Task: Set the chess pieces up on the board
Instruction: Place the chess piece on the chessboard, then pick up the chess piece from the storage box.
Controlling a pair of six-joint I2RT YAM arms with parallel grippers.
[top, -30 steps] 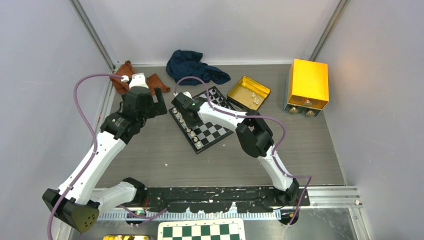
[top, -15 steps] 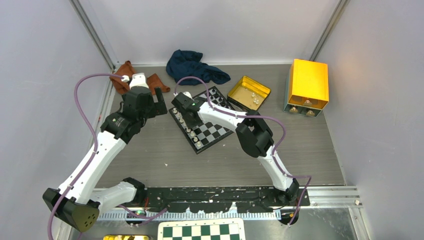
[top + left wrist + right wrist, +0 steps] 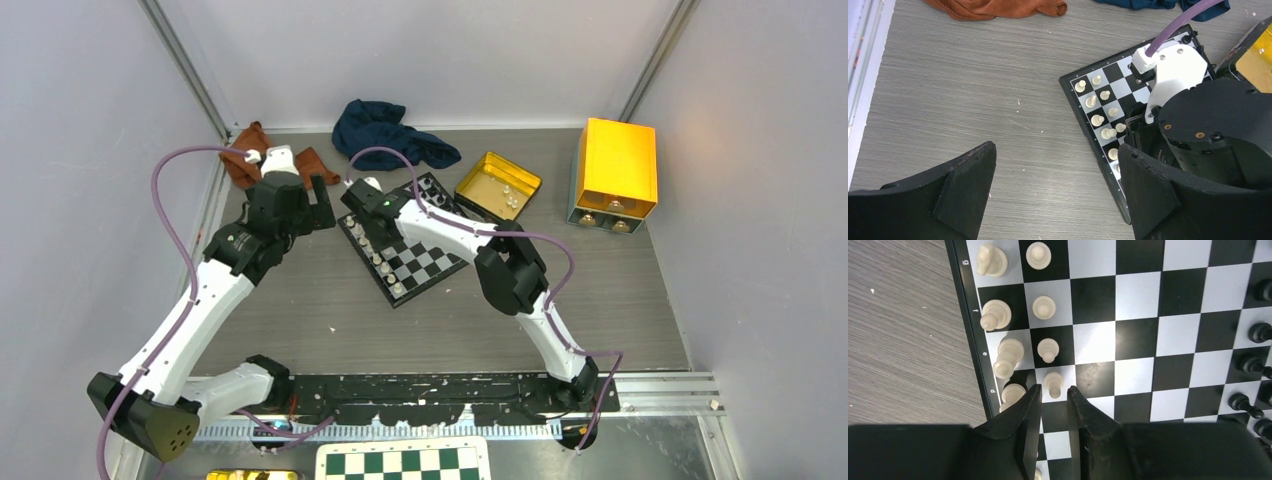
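The board [image 3: 422, 262] lies at mid table, turned at an angle. Cream-white chess pieces [image 3: 997, 315] stand in two rows along its left edge, black pieces [image 3: 1261, 332] along the opposite edge. My right gripper [image 3: 1054, 388] hangs low over the board, jaws a narrow gap apart. A white pawn [image 3: 1053, 382] stands on a pale square right at the fingertips, with a little room either side. My left gripper [image 3: 1058, 152] is wide open and empty over bare table just left of the board [image 3: 1087, 134].
An open yellow tin [image 3: 498, 186] holding a few pale pieces sits behind the board. A yellow box [image 3: 615, 168] stands at the back right. A blue cloth [image 3: 385, 132] and a brown cloth [image 3: 248, 152] lie at the back. A green-and-white checkered sheet [image 3: 400, 462] lies by the arm bases.
My right wrist has shifted slightly toward the far left over the board's white side. The left arm has barely moved.
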